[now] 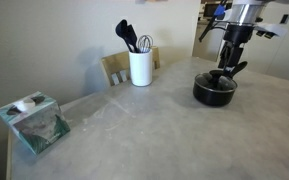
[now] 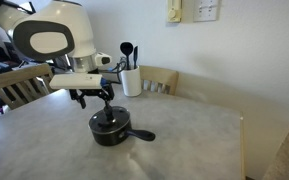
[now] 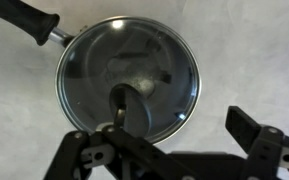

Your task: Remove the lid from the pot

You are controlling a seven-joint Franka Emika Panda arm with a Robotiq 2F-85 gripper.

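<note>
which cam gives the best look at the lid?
Wrist view: the lid fills the frame from above, with most of its rim and the centre knob clear. In both exterior views it is only a small dark shape on the pot, with the gripper close over it.

Grey table; pot, white crock, tissue box

My gripper is black under a white arm. The pot is black too, its lid dark smoky glass with a silvery rim and black knob. The table is pale grey, faintly mottled; the crock is white, the tissue box teal-green with pale patterning.
</note>
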